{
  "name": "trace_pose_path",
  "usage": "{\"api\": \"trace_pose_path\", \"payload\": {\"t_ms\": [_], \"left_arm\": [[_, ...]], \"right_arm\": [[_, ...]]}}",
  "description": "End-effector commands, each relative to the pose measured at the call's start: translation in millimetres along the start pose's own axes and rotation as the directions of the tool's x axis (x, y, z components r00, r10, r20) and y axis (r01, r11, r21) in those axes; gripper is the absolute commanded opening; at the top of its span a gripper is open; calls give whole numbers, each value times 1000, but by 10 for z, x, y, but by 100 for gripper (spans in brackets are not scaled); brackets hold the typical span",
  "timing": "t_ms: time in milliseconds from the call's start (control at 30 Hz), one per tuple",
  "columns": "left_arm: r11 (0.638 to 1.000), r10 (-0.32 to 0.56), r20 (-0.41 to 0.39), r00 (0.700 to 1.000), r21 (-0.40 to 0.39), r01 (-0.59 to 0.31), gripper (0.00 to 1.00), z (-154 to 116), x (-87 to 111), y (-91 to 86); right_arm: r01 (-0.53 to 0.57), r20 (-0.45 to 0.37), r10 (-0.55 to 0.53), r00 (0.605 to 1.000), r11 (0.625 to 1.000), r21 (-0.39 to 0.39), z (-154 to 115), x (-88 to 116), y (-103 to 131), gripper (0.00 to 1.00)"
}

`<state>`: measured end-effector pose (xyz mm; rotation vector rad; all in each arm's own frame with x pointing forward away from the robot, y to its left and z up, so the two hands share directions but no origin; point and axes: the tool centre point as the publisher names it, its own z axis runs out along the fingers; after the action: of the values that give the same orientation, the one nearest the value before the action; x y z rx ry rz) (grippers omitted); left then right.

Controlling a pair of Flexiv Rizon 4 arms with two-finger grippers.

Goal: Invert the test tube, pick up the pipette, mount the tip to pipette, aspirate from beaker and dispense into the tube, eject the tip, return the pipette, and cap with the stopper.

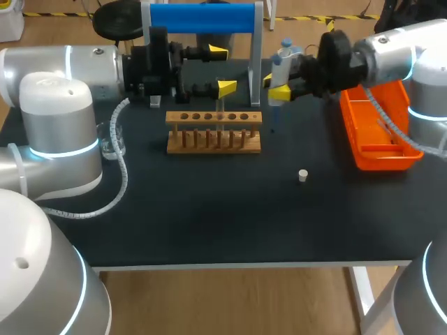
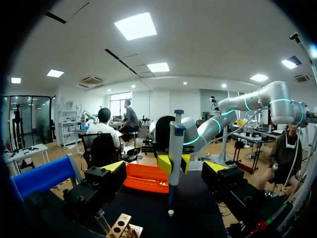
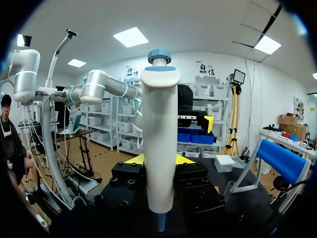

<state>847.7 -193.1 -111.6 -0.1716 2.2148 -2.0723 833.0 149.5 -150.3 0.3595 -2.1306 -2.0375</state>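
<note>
At the near part of the table [image 1: 209, 223], the little white stopper [image 1: 302, 175] sits alone, well apart from everything else. Further in, the wooden rack [image 1: 213, 132] stands square, and what looks like a thin clear test tube [image 1: 219, 110] rises from one of its middle holes, though it's hard to make out. Out on the left, the glass beaker [image 1: 112, 139] is tucked right beside my left arm's elbow. On the right lies the orange tray [image 1: 380, 136].

Behind the rack, here's the action. The right gripper [image 1: 274, 85] has its fingers clamped on the pipette [image 1: 281, 59], upright above the table near the rack's right end. The right wrist view shows the body pinched between the fingers. Whether a tip is mounted, I can't tell. Facing it, the left gripper [image 1: 222, 70] hangs with fingers spread wide, holding nothing. At the very back stands the blue-topped stand [image 1: 202, 17].

Now the risks. The two grippers are close, so a careless swing could knock them together and twist the pipette in its grip. The beaker is far over on the left, so reaching it means crossing the left arm. A low pass over the rack could clip that barely visible tube and topple it.
</note>
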Motion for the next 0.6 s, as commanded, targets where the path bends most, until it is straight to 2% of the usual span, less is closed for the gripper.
{"api": "trace_pose_path", "payload": {"t_ms": [33, 267, 600], "left_arm": [[1000, 0, -1, 1000, 1, 0, 100, -4, -1, 3], [1000, 0, -1, 1000, 1, 0, 100, -4, -1, 3], [1000, 0, -1, 1000, 1, 0, 100, -4, -1, 3]], "right_arm": [[5, 2, -5, 1000, 1000, -4, 144, -93, -41, 0], [11, 16, -11, 1000, 1000, -7, 294, -172, -78, 0], [39, 39, -39, 998, 999, -10, 453, -262, -17, 0]]}}
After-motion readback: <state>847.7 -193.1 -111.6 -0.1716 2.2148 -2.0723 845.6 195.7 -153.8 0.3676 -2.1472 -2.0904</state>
